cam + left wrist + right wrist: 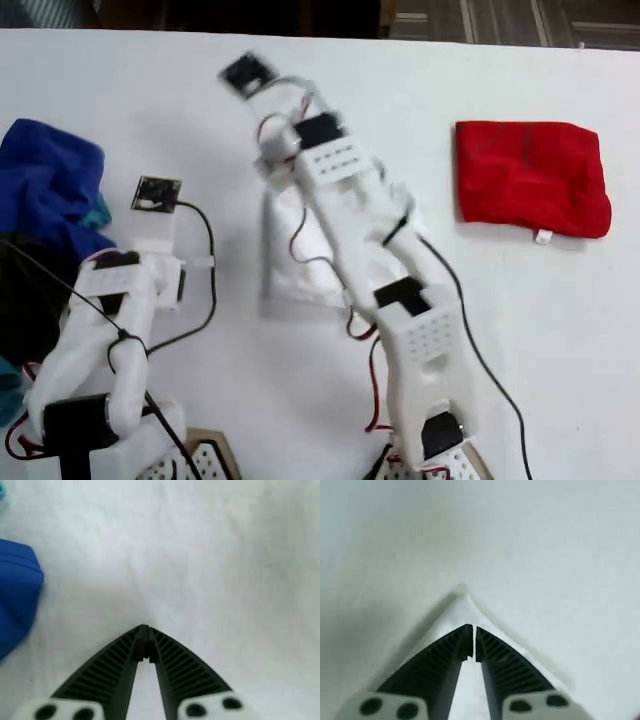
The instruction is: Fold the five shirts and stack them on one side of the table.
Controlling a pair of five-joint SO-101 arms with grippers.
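High view: a folded red shirt (530, 178) lies on the table (560, 340) to the right, a blue shirt (45, 175) is heaped at the left edge, and a white shirt (290, 265) lies beneath the right arm. Left wrist view: left gripper (145, 645) jaws together, empty, over bare table. Right wrist view: right gripper (469, 642) shut above a white shirt corner.

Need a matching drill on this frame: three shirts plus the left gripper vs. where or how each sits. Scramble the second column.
1. red shirt
2. blue shirt
3. white shirt
4. left gripper

A. shut, over bare table
B. bunched in a heap at the left edge
C. folded flat, on the right side
D. lying under the right arm

Pairs: 1-C, 2-B, 3-D, 4-A
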